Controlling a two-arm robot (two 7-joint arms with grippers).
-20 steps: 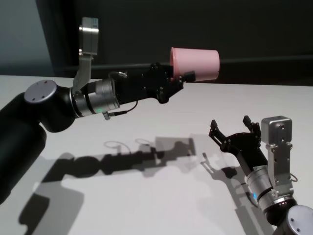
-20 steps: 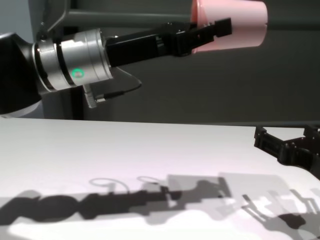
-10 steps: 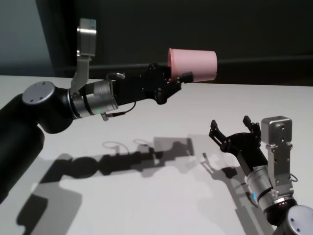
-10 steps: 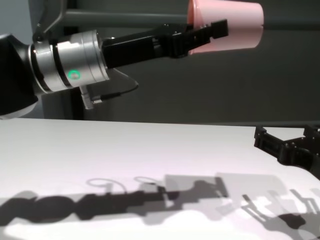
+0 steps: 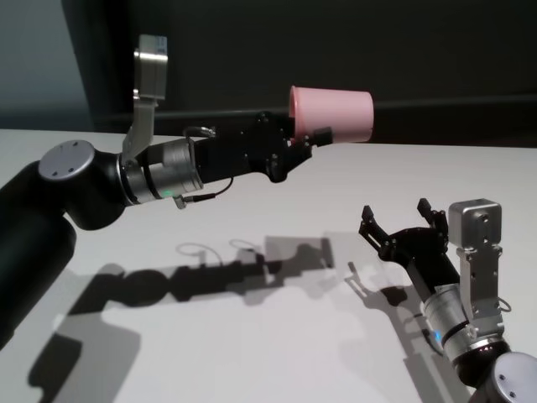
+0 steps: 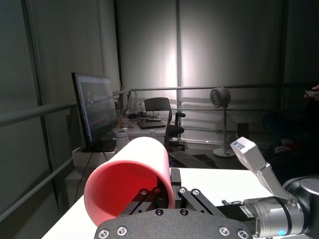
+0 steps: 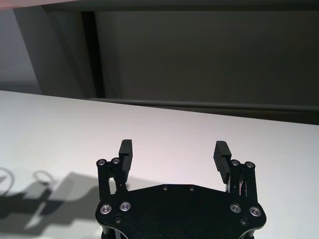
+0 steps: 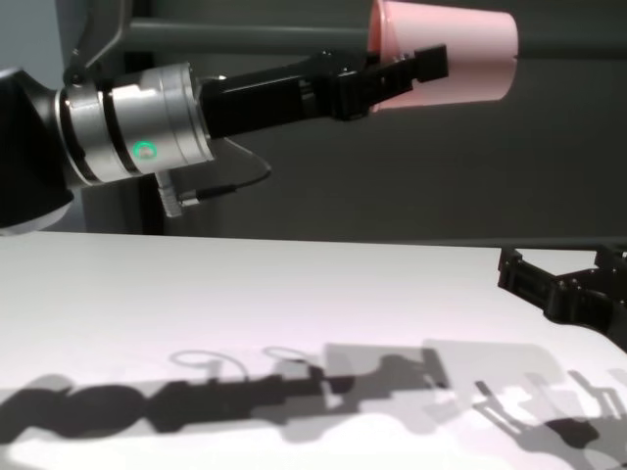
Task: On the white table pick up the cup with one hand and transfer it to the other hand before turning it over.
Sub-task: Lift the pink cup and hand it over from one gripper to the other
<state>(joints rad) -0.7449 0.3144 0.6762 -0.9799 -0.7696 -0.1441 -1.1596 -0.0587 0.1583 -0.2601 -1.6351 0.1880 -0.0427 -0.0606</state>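
So on the left side, the left gripper [image 5: 304, 141] is stretched out well above the white bench [image 5: 277, 336], and it's got the pink cup [image 5: 334, 113] clamped by the rim. The cup is lying sideways in the air, wide rolled-rim end toward the gripper and the narrower closed end pointing over to the robot's right. From the left wrist view you look straight into the cup's open mouth [image 6: 130, 186], with one finger reaching inside the rim and the other outside, so the jaws are pinched tight on the cup wall. In the chest view one black finger [image 8: 416, 65] lies across the outside of the cup [image 8: 453, 57], and there's a green light ring on the silver wrist section [image 8: 145, 151]. A thin black cable [image 5: 210, 190] loops under that wrist. The arm's shadow [image 5: 210, 281] falls on the bench underneath.

Moving right, the right gripper [image 5: 401, 220] sits low near the bench, well apart from the cup and lower than it. Its jaws are spread wide with nothing between them; in the right wrist view the two finger pads [image 7: 126, 150] stand far apart over bare bench surface [image 7: 60, 119].
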